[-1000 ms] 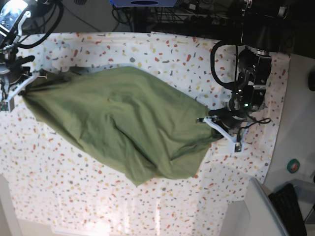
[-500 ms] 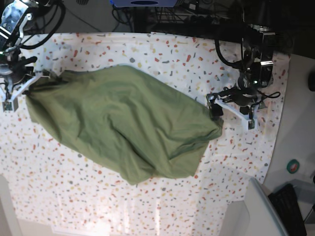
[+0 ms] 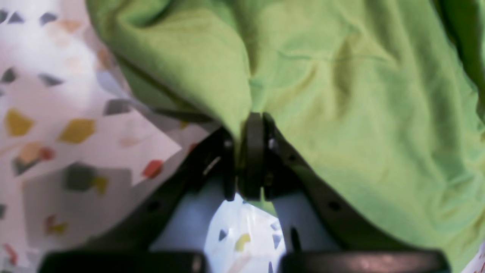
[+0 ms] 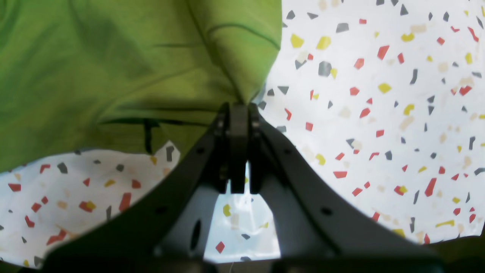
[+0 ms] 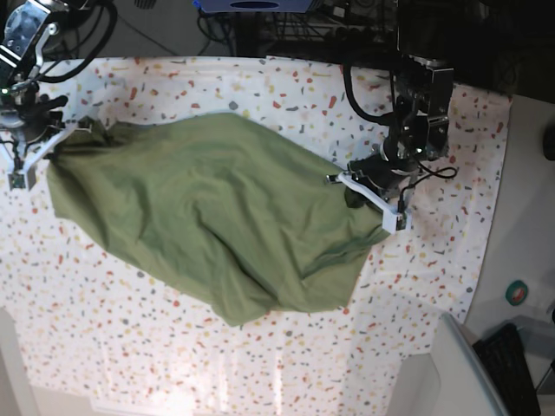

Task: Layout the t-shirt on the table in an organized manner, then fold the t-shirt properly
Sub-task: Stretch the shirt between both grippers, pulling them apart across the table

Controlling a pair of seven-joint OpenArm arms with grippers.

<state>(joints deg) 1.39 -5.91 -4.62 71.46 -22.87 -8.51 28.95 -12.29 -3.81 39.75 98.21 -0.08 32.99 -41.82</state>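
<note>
The olive-green t-shirt (image 5: 208, 212) lies spread in a rumpled sheet across the speckled table (image 5: 286, 87). My left gripper (image 5: 360, 195), at the shirt's right end in the base view, is shut on a fold of the t-shirt (image 3: 322, 76); its jaws (image 3: 248, 151) pinch the cloth between them. My right gripper (image 5: 39, 147), at the shirt's left end, is shut on the shirt's edge (image 4: 132, 64); its closed jaws (image 4: 238, 125) hold the cloth well above the table. Neckline and sleeves are not visible.
The table cover's right edge (image 5: 499, 173) meets a plain grey-white surface (image 5: 529, 225). A small round green and red object (image 5: 519, 293) lies there. Dark equipment and cables (image 5: 347, 26) stand behind the table's far edge. A pale box corner (image 5: 451, 364) sits at the lower right.
My left gripper has moved left and toward the far side over the shirt's right end, which has stayed about where it was. My right gripper has held its place at the left end.
</note>
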